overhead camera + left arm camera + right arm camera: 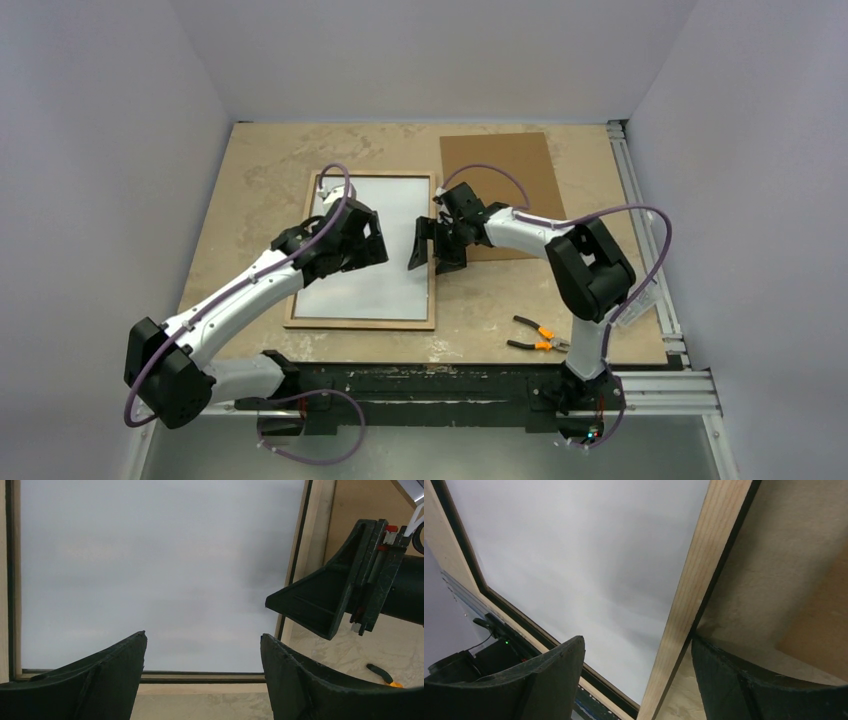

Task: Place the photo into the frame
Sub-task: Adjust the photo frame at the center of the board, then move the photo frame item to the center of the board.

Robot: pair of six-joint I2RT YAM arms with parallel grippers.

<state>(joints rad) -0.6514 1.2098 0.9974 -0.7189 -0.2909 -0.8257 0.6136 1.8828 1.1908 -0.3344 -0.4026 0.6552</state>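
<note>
White paper fills the opening of the frame (pixel 360 322), which lies back-up on the table (pixel 270 170) with its pale wood rails showing. That sheet reads as the photo (pixel 390 280) with its plain reverse upward, so the print looks already laid in the recess. No corner is visibly riding up on a rail, though the far end is partly hidden by the left arm.

The left gripper (pixel 202 635) hovers over the near half of the sheet, jaws spread and empty. The right gripper (pixel 638 639) hangs over the frame's right rail, one finger on each side of it, also spread and clasping nothing. Whether either finger of the right gripper touches the surface cannot be told.

The step now seems to be seating the print. To do it well:
- Press with a flat finger pad, not a tip, so the paper does not crease.
- Steady the right rail while the left side smooths, so the frame does not skate.
- Check all four edges sit inside the dark inner lip.

The brown backing board (pixel 500 165) lies just beyond the right gripper, ready for afterwards; the pliers (pixel 535 335) are well apart.
</note>
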